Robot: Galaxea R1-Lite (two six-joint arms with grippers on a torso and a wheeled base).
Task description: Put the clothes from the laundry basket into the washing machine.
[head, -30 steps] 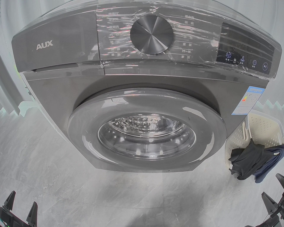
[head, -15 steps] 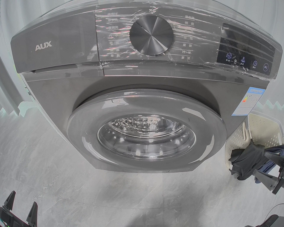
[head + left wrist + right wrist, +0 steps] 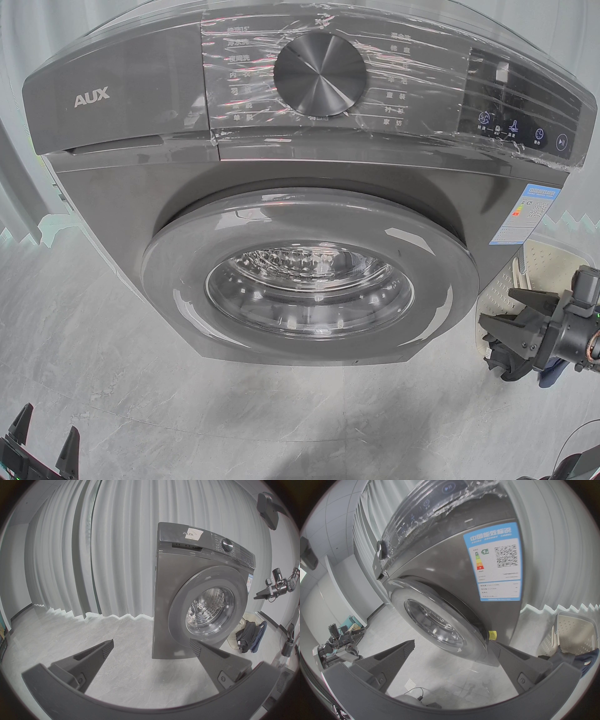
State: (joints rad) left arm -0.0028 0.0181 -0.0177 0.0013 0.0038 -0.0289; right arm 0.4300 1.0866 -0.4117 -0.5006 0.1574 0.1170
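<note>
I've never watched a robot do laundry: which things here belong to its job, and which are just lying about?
Job: washing machine, laundry basket, clothes, right end effector.
Just there: curtain, energy label.

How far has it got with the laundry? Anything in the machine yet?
Nothing looks done yet: the washing machine door is shut and the drum behind its glass looks empty. In hand: the right gripper, open, hovers by the clothes draped over the laundry basket, gripping nothing. The left gripper is open, low and apart. Left: opening the door, loading the clothes.
</note>
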